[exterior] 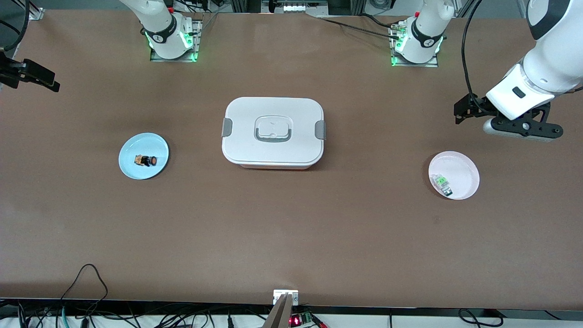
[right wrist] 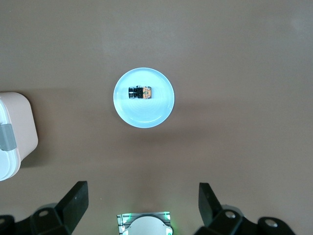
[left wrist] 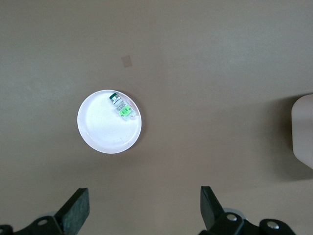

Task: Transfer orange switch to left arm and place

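The orange switch (exterior: pixel 146 160) (right wrist: pixel 140 92) lies on its side on a pale blue plate (exterior: pixel 132 171) (right wrist: pixel 146 115) toward the right arm's end of the table. The white lidded box (exterior: pixel 273 132) stands in the middle of the table, its edge showing in both wrist views (right wrist: pixel 14 132) (left wrist: pixel 304 129). My right gripper (exterior: pixel 48 79) (right wrist: pixel 142 188) hangs open and empty high over the table edge at its own end, apart from the blue plate. At the other end my left gripper (exterior: pixel 462 110) (left wrist: pixel 143 196) is open and empty, up in the air beside a pink plate (exterior: pixel 464 164).
The pink plate (left wrist: pixel 100 129) holds a small green-and-clear component (exterior: pixel 442 182) (left wrist: pixel 122 107). The two arm bases (exterior: pixel 171 38) (exterior: pixel 416 43) stand along the table's edge farthest from the front camera. Cables hang along the edge nearest that camera.
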Action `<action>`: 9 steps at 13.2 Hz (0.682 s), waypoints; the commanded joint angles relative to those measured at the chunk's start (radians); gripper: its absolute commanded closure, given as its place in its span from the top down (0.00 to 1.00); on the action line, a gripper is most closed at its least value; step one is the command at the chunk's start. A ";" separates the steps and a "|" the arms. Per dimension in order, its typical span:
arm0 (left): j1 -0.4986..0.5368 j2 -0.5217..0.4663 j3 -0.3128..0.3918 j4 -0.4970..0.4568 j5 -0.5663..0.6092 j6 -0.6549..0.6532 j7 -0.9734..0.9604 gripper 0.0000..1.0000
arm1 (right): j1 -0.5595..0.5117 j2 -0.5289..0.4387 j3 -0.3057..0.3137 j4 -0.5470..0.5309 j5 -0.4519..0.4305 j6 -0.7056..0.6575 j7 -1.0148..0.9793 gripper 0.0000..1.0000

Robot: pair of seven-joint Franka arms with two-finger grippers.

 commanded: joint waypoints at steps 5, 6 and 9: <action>-0.006 0.013 0.003 0.031 -0.014 -0.016 -0.006 1.00 | 0.007 -0.003 -0.007 -0.010 0.004 -0.005 -0.005 1.00; -0.004 0.013 0.003 0.031 -0.014 -0.016 -0.005 1.00 | 0.007 -0.003 -0.006 -0.010 0.004 -0.003 -0.005 1.00; -0.004 0.013 0.003 0.031 -0.014 -0.016 -0.005 1.00 | 0.006 0.006 -0.007 -0.011 0.008 0.003 -0.001 1.00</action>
